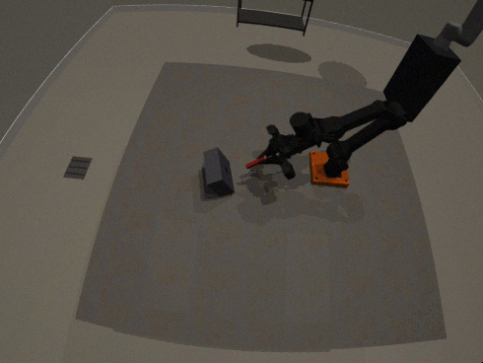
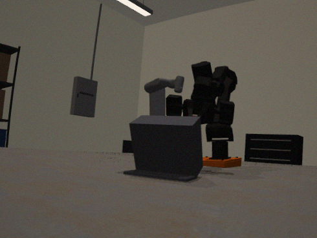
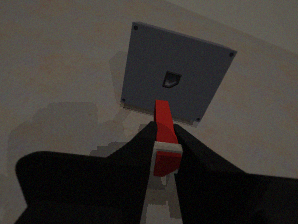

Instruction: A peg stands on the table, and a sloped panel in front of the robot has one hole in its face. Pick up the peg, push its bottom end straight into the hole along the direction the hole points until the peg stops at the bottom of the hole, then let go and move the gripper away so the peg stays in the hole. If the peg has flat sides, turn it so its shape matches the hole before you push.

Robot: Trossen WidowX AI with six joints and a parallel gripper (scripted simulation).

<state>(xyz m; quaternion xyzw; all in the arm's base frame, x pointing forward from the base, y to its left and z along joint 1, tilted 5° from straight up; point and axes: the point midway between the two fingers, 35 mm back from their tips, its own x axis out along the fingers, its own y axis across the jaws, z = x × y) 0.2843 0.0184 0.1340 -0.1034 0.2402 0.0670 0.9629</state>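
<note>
The red peg (image 1: 255, 162) (image 3: 164, 122) has flat sides and a pale band near its near end. My gripper (image 1: 266, 157) (image 3: 163, 128) is shut on it, off the table, and the peg's free end points toward the panel. The grey sloped panel block (image 1: 215, 170) (image 2: 166, 147) (image 3: 150, 55) stands in front, a gap away from the peg in the top view. Its dark hole (image 1: 227, 169) (image 3: 171, 79) looks angular, with a slanted side. In the wrist view the hole lies just beyond and slightly right of the peg's tip. The exterior view hides the fingertips behind the block.
The orange base plate (image 1: 317, 179) (image 2: 223, 163) of the arm is behind the gripper. A thin foot plate (image 2: 142, 174) runs along the block's back bottom edge. A dark drawer cabinet (image 2: 273, 150) and a wall box (image 2: 85, 97) are in the background.
</note>
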